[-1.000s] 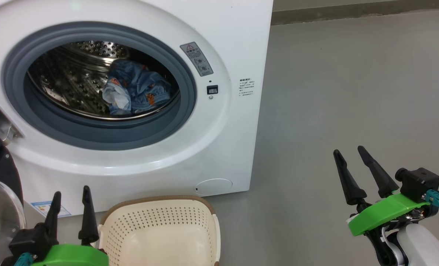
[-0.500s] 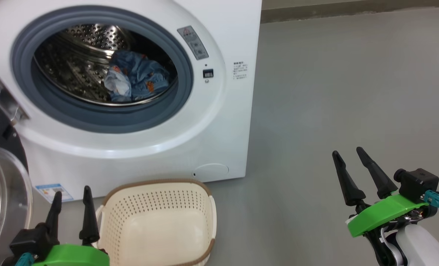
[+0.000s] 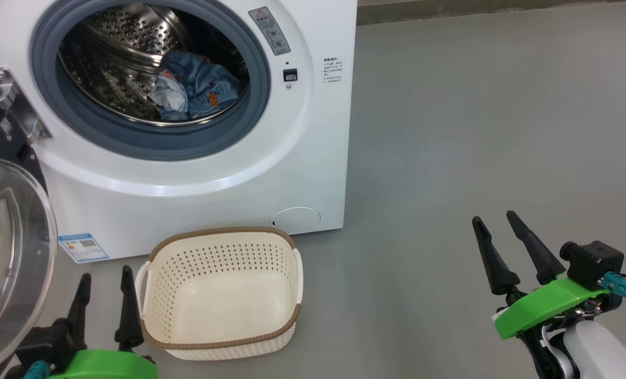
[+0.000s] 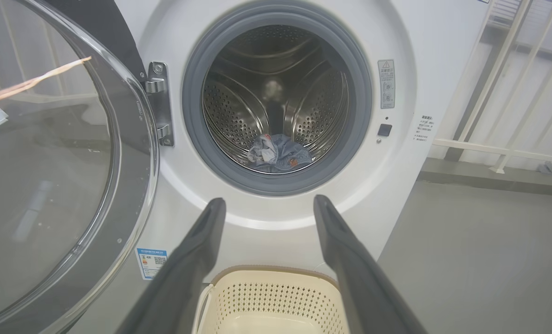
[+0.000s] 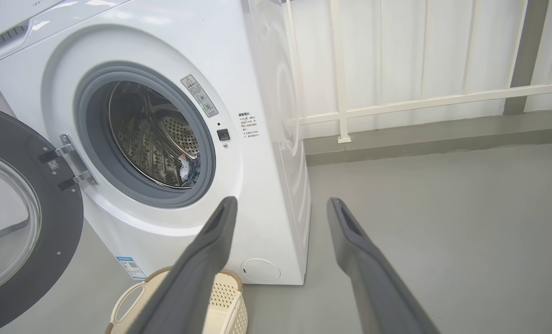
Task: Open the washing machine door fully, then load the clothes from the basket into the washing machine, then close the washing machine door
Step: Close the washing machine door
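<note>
The white washing machine [image 3: 313, 158] stands ahead with its round door [image 3: 7, 252] swung wide to the left, the glass bowl facing me. Inside the steel drum lie the clothes [image 3: 194, 87], a light blue garment with a paler piece bunched against it, also visible in the left wrist view [image 4: 278, 155]. The cream basket [image 3: 220, 292] sits on the floor before the machine, with nothing inside. My left gripper [image 3: 106, 275] hovers open just left of the basket. My right gripper [image 3: 494, 218] hangs open over bare floor far to the right.
Grey floor [image 3: 476, 131] stretches to the right of the machine. A white railing [image 5: 396, 104] and wall run behind it. The open door's black rim [image 5: 67, 241] and hinge [image 4: 157, 104] jut out on the left side.
I have backed away, so the machine sits higher in view and the whole basket shows. Both grippers stay open and travel back with me.
</note>
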Robot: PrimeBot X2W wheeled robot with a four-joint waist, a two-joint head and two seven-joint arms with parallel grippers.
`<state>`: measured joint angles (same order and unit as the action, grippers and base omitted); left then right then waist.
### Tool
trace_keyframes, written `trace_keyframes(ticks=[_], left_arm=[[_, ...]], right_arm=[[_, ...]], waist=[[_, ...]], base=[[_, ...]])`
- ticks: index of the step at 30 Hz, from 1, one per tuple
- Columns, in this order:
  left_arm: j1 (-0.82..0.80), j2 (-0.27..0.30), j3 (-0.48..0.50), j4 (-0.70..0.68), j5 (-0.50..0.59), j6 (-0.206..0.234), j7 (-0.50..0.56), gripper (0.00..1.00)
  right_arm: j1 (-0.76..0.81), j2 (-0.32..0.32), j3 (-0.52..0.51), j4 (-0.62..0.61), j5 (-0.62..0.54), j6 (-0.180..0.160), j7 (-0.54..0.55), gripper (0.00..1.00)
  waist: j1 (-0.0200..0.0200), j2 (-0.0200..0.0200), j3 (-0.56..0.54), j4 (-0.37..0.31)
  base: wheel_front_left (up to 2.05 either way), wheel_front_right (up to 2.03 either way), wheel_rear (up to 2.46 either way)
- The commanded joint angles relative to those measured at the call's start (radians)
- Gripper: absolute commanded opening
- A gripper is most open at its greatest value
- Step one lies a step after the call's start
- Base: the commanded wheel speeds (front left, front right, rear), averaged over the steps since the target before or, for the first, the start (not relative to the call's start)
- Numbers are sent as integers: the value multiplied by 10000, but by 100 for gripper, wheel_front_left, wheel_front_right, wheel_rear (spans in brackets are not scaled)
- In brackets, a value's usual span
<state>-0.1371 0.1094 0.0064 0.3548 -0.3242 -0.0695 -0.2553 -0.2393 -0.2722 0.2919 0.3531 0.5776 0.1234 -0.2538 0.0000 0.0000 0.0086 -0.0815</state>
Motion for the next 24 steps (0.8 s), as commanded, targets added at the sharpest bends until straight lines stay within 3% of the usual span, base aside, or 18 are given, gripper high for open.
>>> trace_keyframes(ticks=[1,24], left_arm=[[-123,164,317,-210,27,15,-65,100],[-144,164,339,-234,12,57,-65,100]], right_arm=[[-129,-153,182,-188,134,73,-80,100],[-108,-174,141,-174,161,73,-80,100]], waist=[[0,0,-14,-7],[0,0,-36,79]], base=[[-4,4,0],[0,0,0]])
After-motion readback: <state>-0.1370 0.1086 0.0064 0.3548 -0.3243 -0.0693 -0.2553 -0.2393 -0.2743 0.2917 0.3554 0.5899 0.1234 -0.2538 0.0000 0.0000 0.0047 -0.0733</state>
